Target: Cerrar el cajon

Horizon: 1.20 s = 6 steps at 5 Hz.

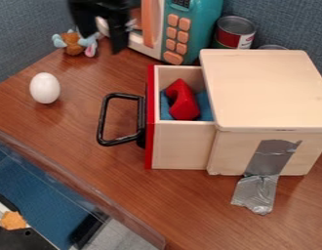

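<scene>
The gripper hangs at the top left, above the table and in front of the toy microwave, well away from the drawer. The drawer stands pulled out to the left of its light wooden box. It has a red front panel and a black handle that sticks out to the left. Inside the drawer lies a red curved block on blue material.
A white ball stands on the table at the left. Behind are a small plush toy, a teal toy microwave and a can. Silver tape runs from the box to the table.
</scene>
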Motion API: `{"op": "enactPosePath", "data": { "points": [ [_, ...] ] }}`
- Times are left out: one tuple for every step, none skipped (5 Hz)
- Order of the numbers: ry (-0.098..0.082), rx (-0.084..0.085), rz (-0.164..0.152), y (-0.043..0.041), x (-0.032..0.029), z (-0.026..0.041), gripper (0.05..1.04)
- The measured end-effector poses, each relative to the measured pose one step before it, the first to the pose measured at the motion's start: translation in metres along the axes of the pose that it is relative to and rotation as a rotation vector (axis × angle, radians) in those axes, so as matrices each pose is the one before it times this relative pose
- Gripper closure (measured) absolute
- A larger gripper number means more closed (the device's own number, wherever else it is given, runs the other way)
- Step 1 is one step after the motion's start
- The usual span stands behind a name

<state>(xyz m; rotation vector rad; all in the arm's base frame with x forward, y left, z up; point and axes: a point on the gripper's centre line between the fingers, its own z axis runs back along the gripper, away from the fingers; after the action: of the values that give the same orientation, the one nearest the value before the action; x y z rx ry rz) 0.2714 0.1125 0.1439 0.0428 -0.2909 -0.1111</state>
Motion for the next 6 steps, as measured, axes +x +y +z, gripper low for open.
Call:
{"op": "enactPosePath", "data": {
  "points": [
    [-0.0902, -0.054, -0.1275, 0.01249, -0.02237, 0.00201, 0.084],
    [-0.078, -0.0354, -0.1177, 0.01483, -0.0204, 0.00662, 0.084],
    [0.0374, -0.0577, -0.0511, 0.00512, -0.01828, -0.01359, 0.084],
    [0.1181, 0.0056, -0.0975, -0.00305, -0.00396, -0.00821, 0.084],
    [0.0558, 0.0039, -0.0523, -0.00647, -0.0002, -0.0199, 0.084],
    [0.0514, -0.0022, -0.0239, -0.0076, -0.00208, -0.01983, 0.084]
  ]
}}
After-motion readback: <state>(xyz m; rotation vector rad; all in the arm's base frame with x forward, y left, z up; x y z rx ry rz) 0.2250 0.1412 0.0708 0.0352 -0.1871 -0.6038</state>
